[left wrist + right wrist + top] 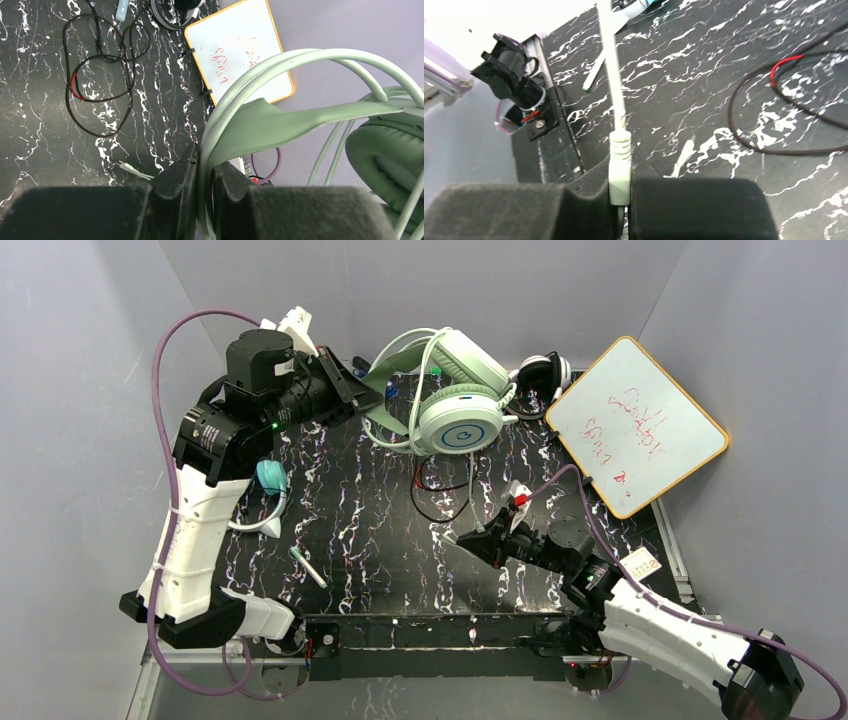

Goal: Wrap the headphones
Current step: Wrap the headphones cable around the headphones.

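Observation:
The mint-green headphones are lifted at the back of the mat. My left gripper is shut on their curved band, which runs between the jaws of the left gripper. An ear cup hangs at the right. My right gripper sits low over the mat's middle. In the right wrist view, the right gripper is shut on a pale plug, whose pale cable runs away from the fingers. The black-and-white headphones lie at the back. The teal headphones show partly beside the left arm.
A thin black cable lies looped on the marbled black mat. A whiteboard with red scribbles leans at the back right. A pale stick lies near the front left. Another small pale jack hangs in the air by the right gripper.

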Robot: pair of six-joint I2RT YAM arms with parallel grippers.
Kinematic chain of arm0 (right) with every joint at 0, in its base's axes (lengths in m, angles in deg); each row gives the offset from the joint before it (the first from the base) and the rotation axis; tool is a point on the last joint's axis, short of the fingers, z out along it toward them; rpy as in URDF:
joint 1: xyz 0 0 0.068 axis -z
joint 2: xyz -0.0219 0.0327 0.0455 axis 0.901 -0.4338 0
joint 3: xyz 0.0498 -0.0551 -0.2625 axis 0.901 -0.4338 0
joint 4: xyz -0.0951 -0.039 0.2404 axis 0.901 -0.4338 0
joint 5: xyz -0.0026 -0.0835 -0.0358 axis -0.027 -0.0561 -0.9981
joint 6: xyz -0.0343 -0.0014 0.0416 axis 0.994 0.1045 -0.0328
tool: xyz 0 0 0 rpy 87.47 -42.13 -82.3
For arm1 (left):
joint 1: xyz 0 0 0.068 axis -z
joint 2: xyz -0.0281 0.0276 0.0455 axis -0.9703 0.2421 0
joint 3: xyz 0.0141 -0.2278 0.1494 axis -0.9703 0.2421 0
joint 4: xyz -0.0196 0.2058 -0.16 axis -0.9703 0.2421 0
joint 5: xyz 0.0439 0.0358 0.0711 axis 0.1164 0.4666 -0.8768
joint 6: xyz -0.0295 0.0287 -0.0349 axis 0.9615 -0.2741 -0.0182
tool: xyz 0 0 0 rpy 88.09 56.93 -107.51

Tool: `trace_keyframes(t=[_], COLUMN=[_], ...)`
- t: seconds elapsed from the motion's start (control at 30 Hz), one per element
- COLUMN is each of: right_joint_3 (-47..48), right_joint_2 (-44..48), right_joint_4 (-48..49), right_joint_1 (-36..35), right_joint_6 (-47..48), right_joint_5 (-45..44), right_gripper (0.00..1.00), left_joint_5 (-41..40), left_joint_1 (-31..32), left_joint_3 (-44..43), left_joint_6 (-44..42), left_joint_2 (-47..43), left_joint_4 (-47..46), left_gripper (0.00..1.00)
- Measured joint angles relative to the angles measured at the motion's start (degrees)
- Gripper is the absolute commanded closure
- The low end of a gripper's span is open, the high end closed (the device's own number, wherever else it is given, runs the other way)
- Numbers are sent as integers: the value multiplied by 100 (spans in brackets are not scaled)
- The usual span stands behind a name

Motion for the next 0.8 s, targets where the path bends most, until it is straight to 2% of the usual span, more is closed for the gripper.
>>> trace_keyframes(t=[0.07,0.1,0.13,0.17,0.4,0.63,0.8], right_joint_3=[0,0,0,0,17,302,581], right_joint_2=[28,35,39,39,7,-476,-866], right_joint_4=[-61,-87,-120,-144,-297,-387,-520], right_joint_1=[0,0,0,0,0,-50,-459], right_joint_6=[-7,-11,-13,-2,-55,-584,-927], right_joint_5=[4,9,9,13,188,717,826], right_gripper=[82,84,93,99,99,99,99], left_joint_5=[0,0,-2,-7,-225,-1318,-2229], left_joint_1=[0,0,0,0,0,0,-2], left_joint_3=[2,2,4,11,302,1346,2103], left_joint_6=[0,0,-2,-4,-4,658,1370], left_joint_2=[0,0,0,0,-52,-367,-588], left_joint_4=[0,0,0,0,-44,-205,-105], left_gripper=[100,100,100,100,100,100,100])
